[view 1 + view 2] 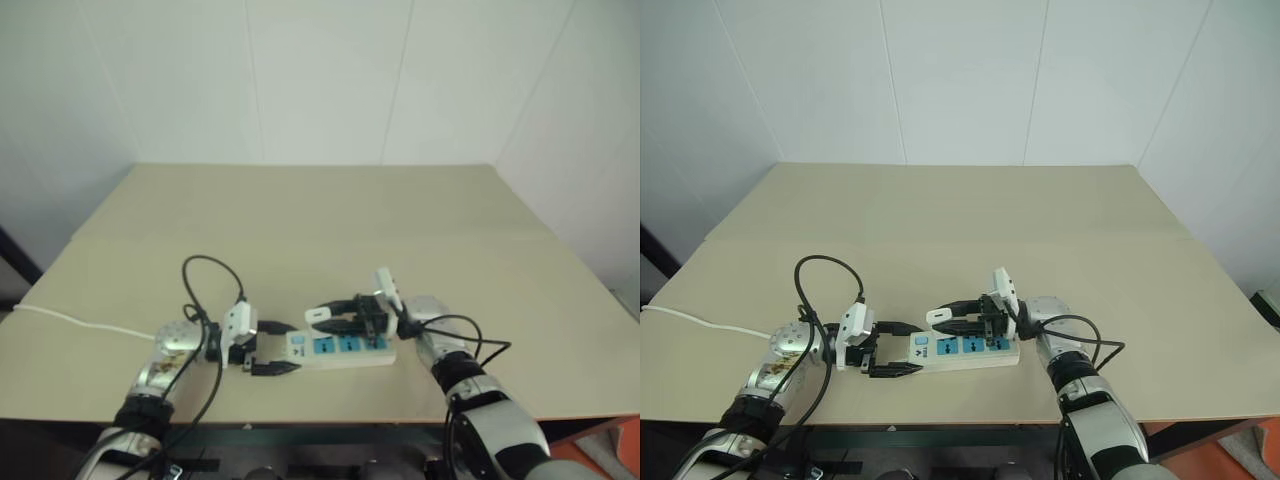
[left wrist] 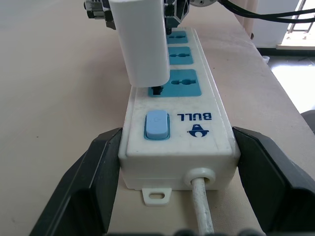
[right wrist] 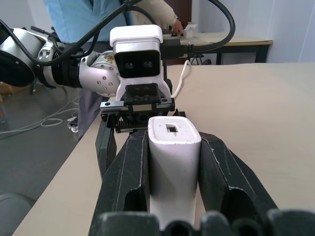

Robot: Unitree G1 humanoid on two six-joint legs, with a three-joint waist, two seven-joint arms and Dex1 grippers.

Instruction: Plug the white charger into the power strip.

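Over power strip (image 2: 177,132) (switch end), prongs not yet in, right gripper (image 1: 945,322) pinching white charger (image 2: 140,39)

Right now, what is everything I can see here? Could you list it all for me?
white charger: one, white, held over the power strip's socket nearest the switch.
power strip: one, white with blue sockets, lying on the table's near part.
cord: one, thin white, trailing off the table's left edge.
table: one, beige.
person: one, blue top, standing beyond the left arm.
left gripper: black fingers astride the strip's switch end.
right gripper: shut on the charger.
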